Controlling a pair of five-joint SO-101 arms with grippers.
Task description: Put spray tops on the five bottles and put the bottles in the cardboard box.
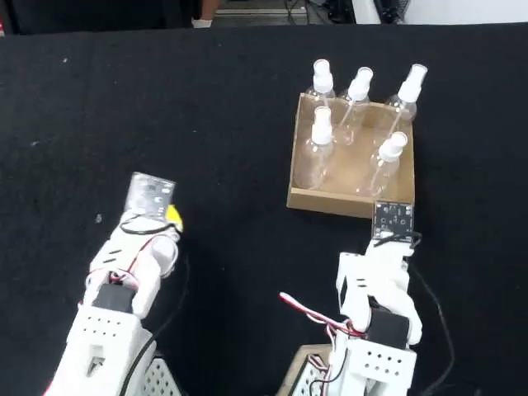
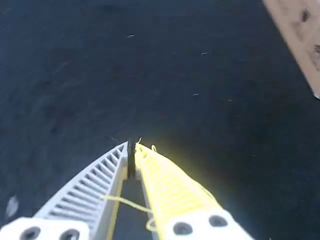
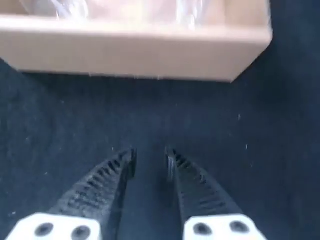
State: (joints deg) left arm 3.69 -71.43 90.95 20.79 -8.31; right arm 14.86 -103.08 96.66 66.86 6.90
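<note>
— So, where are the bottles now?

— All five bottles (image 1: 316, 153) stand in the cardboard box (image 1: 346, 200), on the far right part of the black surface (image 1: 206, 124). Three look to be along the far wall of the box and two are nearer to the arms.

— Do they have their tops on?

— Yes, each one has a white spray top (image 1: 322, 124) on it. The tops point up, so the bottles are standing, though the far right one leans a bit. I think they stand up like that so all five can fit side by side in the box.

— And what about the arms?

— Both are on the near side of the surface. The left arm (image 1: 124, 280) is well apart from the box, off to the left. The left jaws are closed, tips touching, with nothing between them. The right arm (image 1: 375, 305) is just near of the box. The right jaws point at the near wall of the box with a small gap between the tips, and they hold nothing.

— Why do they hold nothing?

— I think it is because there is nothing left to pick up. No loose bottle or top lies on the surface. To me the job looks done.

— Could anything go wrong now?

— The right arm is close to the box, so a push forward could bump it and tip the leaning bottle
</note>
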